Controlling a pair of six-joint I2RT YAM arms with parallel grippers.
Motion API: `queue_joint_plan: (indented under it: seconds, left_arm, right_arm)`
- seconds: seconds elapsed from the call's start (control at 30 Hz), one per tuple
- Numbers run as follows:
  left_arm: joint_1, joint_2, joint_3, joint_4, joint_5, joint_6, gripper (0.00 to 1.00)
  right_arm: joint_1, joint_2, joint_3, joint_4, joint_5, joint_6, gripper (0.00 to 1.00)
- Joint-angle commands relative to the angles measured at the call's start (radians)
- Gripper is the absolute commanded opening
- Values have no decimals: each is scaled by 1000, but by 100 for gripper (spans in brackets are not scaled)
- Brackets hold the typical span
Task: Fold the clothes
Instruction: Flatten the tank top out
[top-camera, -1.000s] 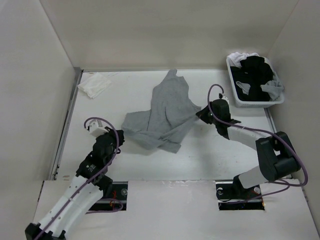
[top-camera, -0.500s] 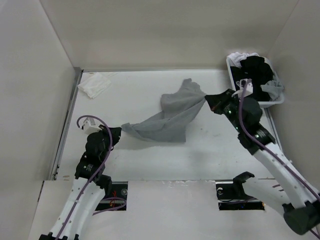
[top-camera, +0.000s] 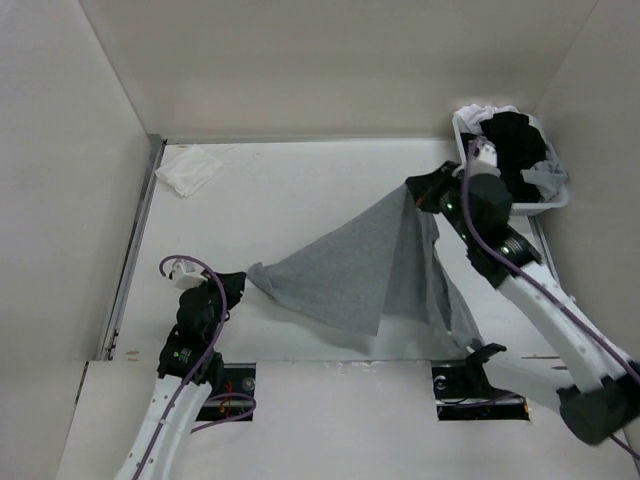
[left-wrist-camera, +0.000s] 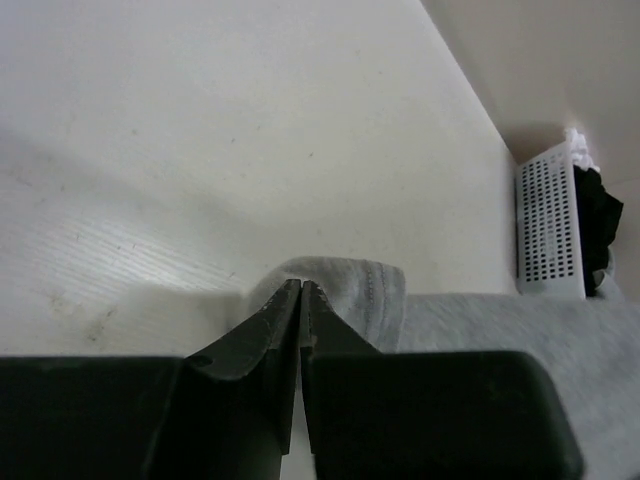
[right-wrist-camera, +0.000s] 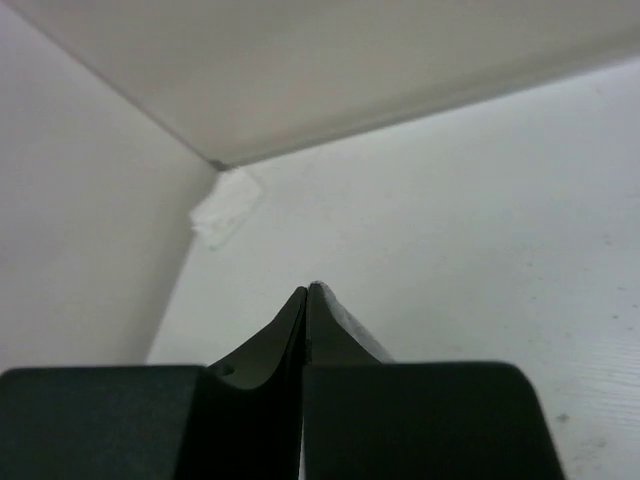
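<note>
The light grey T-shirt (top-camera: 345, 270) hangs stretched in the air between both arms, sagging toward the near table edge. My left gripper (top-camera: 243, 277) is shut on its left corner, low at the near left; the stitched hem (left-wrist-camera: 375, 290) curls past the closed jaws in the left wrist view. My right gripper (top-camera: 412, 192) is shut on the shirt's upper right corner, raised beside the basket. In the right wrist view only a thin grey strip of fabric (right-wrist-camera: 352, 326) shows along the closed jaws. Part of the shirt (top-camera: 445, 300) drapes down under the right arm.
A white perforated basket (top-camera: 478, 195) with black and white garments (top-camera: 515, 140) stands at the far right corner. A small white cloth (top-camera: 188, 168) lies at the far left. White walls enclose the table on three sides.
The right gripper rose and moved back toward the basket while the left dipped a little; the crumpled shirt lifted off the table and spread out between them.
</note>
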Motion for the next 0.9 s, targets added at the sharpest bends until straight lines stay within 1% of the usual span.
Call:
queue_joint_plan:
  seconds: [0.0, 0.03, 0.1, 0.2, 0.23, 0.27, 0.3, 0.37, 0.43, 0.47, 0.5, 0.57, 0.63, 0.67, 0.7, 0.77, 0.8, 0.87]
  left_arm:
    - [-13, -57, -79, -8, 13, -45, 5]
    - [-14, -64, -100, 1, 13, -60, 6]
    - [-20, -47, -117, 27, 8, -77, 10]
    - [-19, 30, -96, 46, -15, -64, 18]
    - [-17, 50, -88, 47, -22, -59, 21]
    - [-16, 71, -79, 46, -36, -51, 23]
    - [-16, 87, -71, 46, -51, -44, 24]
    - [-30, 102, -54, 58, -80, -31, 24]
    - [-59, 123, -31, 95, -117, -2, 24]
    - [-79, 148, -15, 119, -143, 19, 24]
    - [-102, 183, 5, 142, -172, 39, 24]
    - [-155, 270, 47, 187, -228, 70, 24]
    - [-218, 349, 79, 239, -281, 94, 25]
    - [-238, 382, 90, 262, -301, 107, 27]
    - [-263, 428, 108, 283, -326, 128, 28]
    - [-293, 519, 154, 309, -357, 170, 32]
    - [-301, 565, 179, 317, -360, 186, 35]
    - [-304, 645, 217, 326, -363, 211, 39]
  right_arm:
    - [-117, 221, -40, 168, -108, 25, 1]
    - [-148, 308, -27, 225, -147, 32, 1]
    - [-203, 500, 54, 302, -211, 43, 0]
    - [-251, 730, 257, 297, -274, 51, 0]
    - [-258, 773, 315, 278, -283, 52, 3]
    - [-261, 798, 361, 255, -284, 51, 8]
    - [-260, 803, 389, 229, -276, 45, 17]
    - [-258, 771, 379, 202, -255, 37, 33]
    - [-240, 688, 282, 199, -215, 26, 40]
    - [-214, 638, 210, 210, -186, 23, 41]
    - [-191, 584, 134, 224, -158, 20, 40]
    - [-140, 496, -4, 245, -126, 22, 29]
    - [-88, 414, -150, 257, -107, 37, 10]
    - [-65, 375, -213, 253, -100, 49, 4]
    - [-45, 338, -274, 251, -92, 61, 2]
    - [-8, 274, -379, 238, -84, 83, 3]
    - [7, 240, -422, 222, -77, 95, 5]
    - [33, 179, -497, 193, -52, 130, 15]
